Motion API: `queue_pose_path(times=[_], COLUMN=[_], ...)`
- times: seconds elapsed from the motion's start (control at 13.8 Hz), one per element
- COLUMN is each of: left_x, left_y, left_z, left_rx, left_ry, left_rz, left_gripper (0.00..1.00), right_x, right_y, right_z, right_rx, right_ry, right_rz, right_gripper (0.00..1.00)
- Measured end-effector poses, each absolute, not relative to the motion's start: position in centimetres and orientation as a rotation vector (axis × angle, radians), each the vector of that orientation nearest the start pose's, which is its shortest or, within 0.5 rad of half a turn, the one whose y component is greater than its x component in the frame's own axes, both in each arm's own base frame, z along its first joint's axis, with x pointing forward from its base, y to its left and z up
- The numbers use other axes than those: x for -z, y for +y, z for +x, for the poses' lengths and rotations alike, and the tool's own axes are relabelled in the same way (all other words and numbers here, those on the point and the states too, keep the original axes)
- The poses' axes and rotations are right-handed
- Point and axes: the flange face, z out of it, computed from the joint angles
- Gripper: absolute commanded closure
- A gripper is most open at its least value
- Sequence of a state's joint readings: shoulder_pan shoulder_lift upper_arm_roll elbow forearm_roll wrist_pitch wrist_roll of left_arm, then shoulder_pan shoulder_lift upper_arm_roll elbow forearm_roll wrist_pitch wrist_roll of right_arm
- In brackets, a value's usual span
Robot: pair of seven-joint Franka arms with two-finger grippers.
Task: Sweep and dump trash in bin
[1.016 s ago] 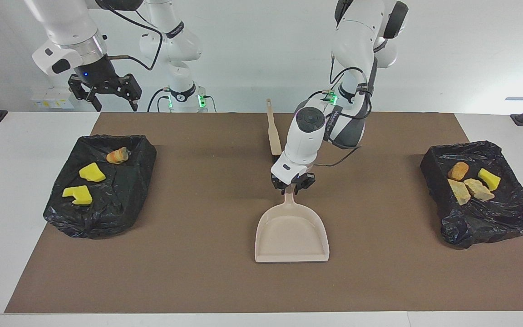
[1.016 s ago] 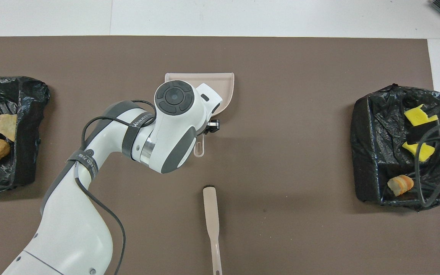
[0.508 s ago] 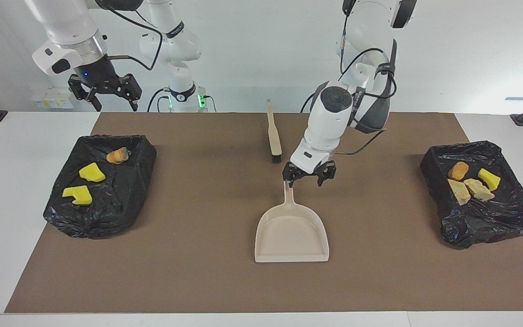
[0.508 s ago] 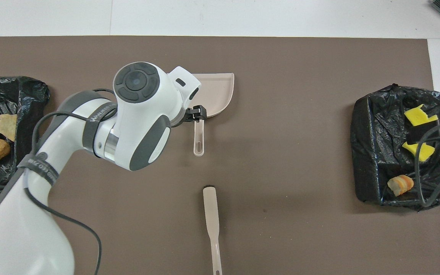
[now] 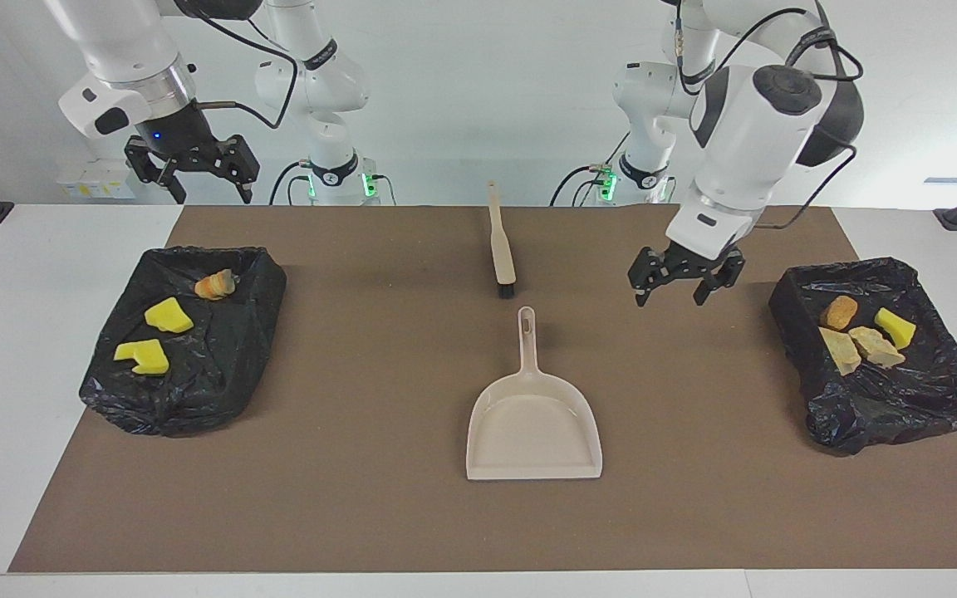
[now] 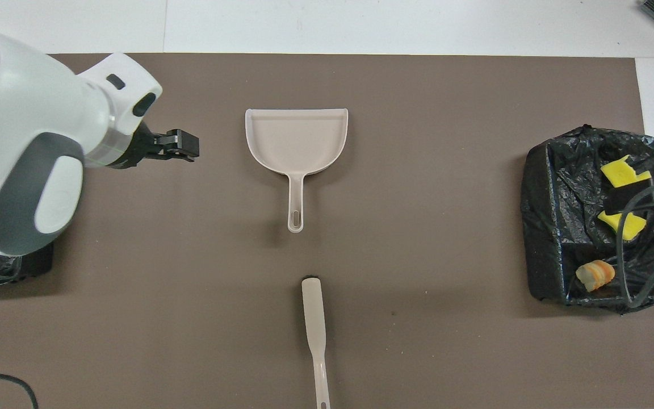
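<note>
The trash lies in two black-lined bins. The bin (image 5: 229, 349) at the right arm's end holds two yellow foam pieces (image 5: 168, 316) and an orange-striped piece (image 5: 214, 285). The bin (image 5: 902, 407) at the left arm's end holds a brown lump (image 5: 838, 312), a yellow piece (image 5: 895, 326) and tan bits (image 5: 877, 346). My left gripper (image 5: 676, 286) is open and empty, in the air over the mat between the dustpan and that bin. My right gripper (image 5: 196, 178) is open and empty, raised over the robots' side of its bin.
The beige dustpan (image 5: 534, 423) lies empty on the brown mat (image 5: 362, 498) at the middle, its handle toward the robots. The beige brush (image 5: 500, 245) lies on the mat nearer to the robots than the dustpan. In the overhead view the left arm (image 6: 26, 153) covers its bin.
My left gripper has left the dustpan's handle, risen and swung toward the left arm's end of the table. The dustpan stays on the mat. The right arm has not moved.
</note>
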State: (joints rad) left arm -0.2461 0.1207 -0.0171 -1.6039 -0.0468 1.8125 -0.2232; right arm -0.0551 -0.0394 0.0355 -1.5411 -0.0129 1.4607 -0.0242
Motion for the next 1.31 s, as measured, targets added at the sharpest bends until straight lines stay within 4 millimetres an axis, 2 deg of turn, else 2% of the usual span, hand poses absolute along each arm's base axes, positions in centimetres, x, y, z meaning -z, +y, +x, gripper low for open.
queue_pose_path(times=[0.22,0.58,0.8,1.31], left_x=[-58.6,-62.2,-62.4,-62.3], left_y=[-12.8,-10.6,-8.4,-6.5], left_z=[57.1,53.1,53.4,53.7], left_rx=[0.043,-0.084,-0.078,-0.080], left_ry=[0.143,0.203,0.172,0.126], left_rz=[-3.188,-3.132,-3.135,-3.138], left_gripper=[0.00,0.00,0.00,0.00], right_x=[-65.0,-65.0,-65.0,-65.0], right_y=[-1.1,-1.4,-1.4,-1.4], right_z=[53.1,53.1,53.1,53.1], right_rx=[-0.065,-0.066,-0.066,-0.066], right_ry=[-0.006,0.003,0.003,0.003], right_rz=[-3.154,-3.154,-3.154,-3.154], right_gripper=[0.00,0.00,0.00,0.00])
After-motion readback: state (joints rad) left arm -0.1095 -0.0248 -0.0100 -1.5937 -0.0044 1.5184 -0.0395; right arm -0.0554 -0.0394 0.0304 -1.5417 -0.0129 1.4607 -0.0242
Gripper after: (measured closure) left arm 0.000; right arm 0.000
